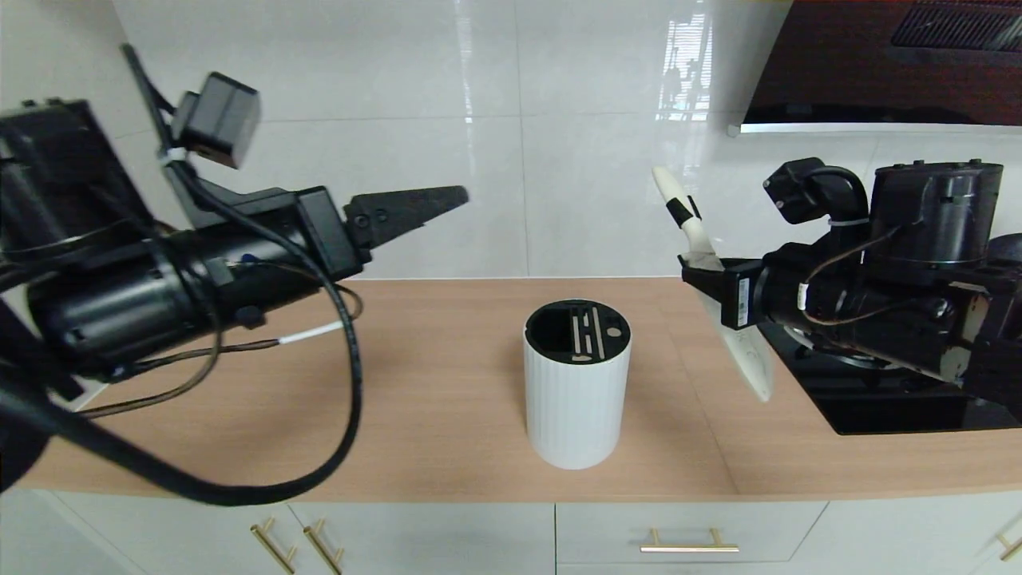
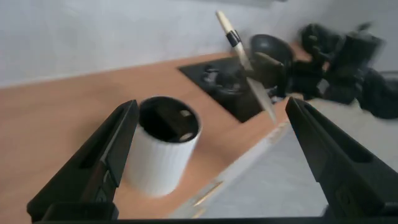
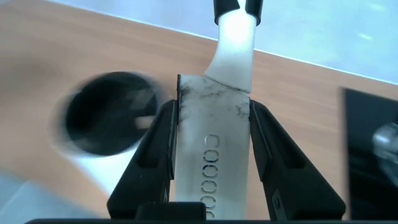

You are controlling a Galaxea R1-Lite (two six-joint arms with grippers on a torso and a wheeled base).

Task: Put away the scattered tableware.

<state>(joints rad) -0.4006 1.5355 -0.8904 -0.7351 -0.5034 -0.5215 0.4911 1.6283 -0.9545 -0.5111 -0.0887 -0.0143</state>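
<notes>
One white knife (image 1: pixel 746 351), blade perhaps marbled, clamped in right claw (image 3: pixel 213 124); left claw (image 2: pixel 211 107) agape.

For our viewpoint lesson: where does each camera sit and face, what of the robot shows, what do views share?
Head view: on the head, looking down at the counter and white holder; both arms, right gripper clamping a knife.
Left wrist view: on the left wrist, facing holder and right gripper; left gripper open.
Right wrist view: on the right wrist, facing along the knife; own fingers.
Shared: holder and knife.
</notes>
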